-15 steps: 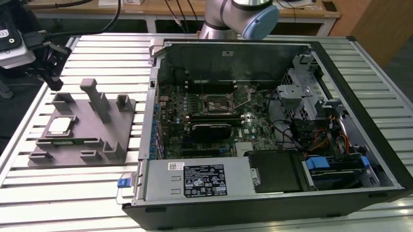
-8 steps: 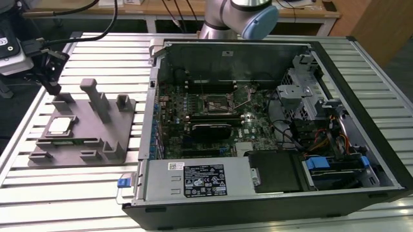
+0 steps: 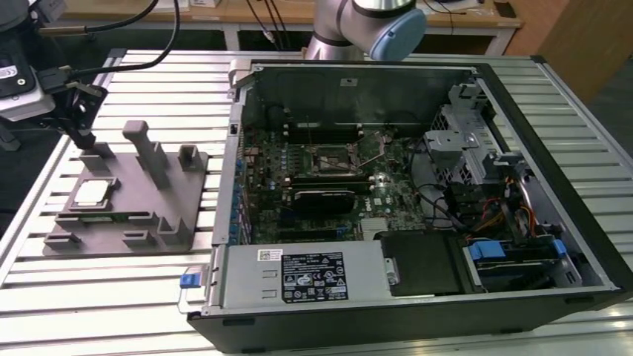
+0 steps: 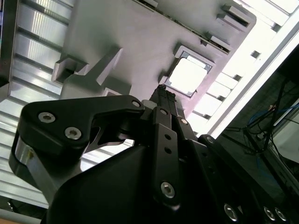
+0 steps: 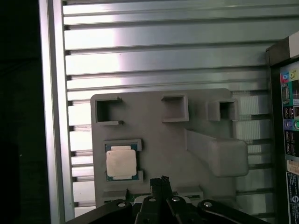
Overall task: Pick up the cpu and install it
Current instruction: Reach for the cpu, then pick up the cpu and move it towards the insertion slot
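The cpu is seen lying flat, metal plate up, in a shallow square recess of the grey fixture tray. The tray is set on the slatted table, to the exterior view's left of the computer case. The recess is judged to be there so that the chip is kept square and at a known spot (low walls are seen at its corners in the first wrist view).

The gripper is held above the tray, near the cpu but apart from it, and nothing is touched. In both wrist views its fingertips are seen pressed together into one narrow tip, with nothing pinched between them. In those views the tip is aimed just beside the chip's recess rather than over its middle.

The case is laid on its side with the panel off, so that the motherboard socket faces upward and can be reached from above. The socket lies well apart from the tray, and whether its frame is open cannot be told. The pick-up is judged not yet made.
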Robot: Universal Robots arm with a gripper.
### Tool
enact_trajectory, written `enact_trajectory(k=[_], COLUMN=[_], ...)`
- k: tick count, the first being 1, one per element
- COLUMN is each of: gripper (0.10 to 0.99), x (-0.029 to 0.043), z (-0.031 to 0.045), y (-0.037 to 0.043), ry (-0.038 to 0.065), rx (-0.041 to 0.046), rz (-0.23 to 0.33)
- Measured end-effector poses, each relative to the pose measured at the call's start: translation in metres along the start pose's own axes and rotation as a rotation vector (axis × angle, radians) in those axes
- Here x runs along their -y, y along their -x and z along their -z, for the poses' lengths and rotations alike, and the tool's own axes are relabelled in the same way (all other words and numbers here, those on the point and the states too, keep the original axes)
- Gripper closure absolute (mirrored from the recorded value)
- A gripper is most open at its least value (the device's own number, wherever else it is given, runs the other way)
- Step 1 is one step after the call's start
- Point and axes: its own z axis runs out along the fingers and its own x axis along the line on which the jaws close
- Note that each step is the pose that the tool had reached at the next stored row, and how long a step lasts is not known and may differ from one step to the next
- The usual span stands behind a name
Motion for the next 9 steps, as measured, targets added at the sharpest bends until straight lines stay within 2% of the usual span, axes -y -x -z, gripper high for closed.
enact_trajectory(k=[9], gripper=[0.98], x=[0.0], z=[-0.0002], y=[-0.0007], ry=[0.0], rx=[0.0002], rz=[0.0])
